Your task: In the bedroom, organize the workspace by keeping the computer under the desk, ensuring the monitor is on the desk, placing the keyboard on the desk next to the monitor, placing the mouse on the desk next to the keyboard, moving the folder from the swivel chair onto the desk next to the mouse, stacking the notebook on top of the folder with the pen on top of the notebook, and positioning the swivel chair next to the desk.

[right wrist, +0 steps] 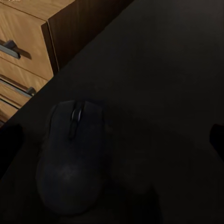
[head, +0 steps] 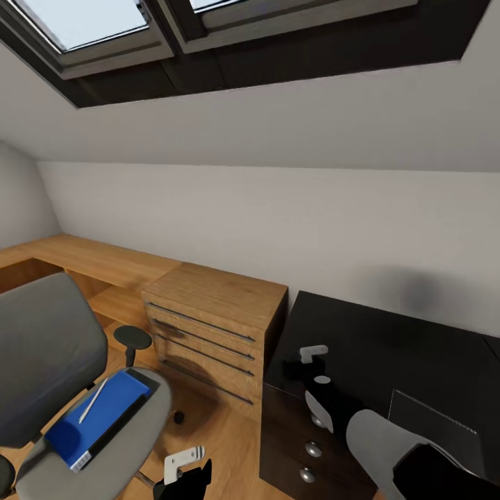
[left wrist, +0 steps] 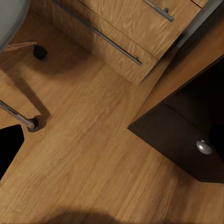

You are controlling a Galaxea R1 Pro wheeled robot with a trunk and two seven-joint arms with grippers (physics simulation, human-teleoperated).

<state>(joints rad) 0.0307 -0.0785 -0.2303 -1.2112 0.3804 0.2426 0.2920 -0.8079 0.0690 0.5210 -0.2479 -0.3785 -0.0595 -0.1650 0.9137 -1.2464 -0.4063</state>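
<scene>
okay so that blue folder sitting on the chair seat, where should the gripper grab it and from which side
Probably by the folder's near corner, which looks to rest on the swivel chair seat. It lies flat, so a top pinch has nothing to close on; come in level from the open floor side with the left gripper. The pen lies loose on top, so keep it level.

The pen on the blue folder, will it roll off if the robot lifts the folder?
Probably. The pen is slim and round and lies loose on the folder, so a tilt would likely send it rolling. The folder looks flat and thin, so it may bend when gripped by one edge.
</scene>
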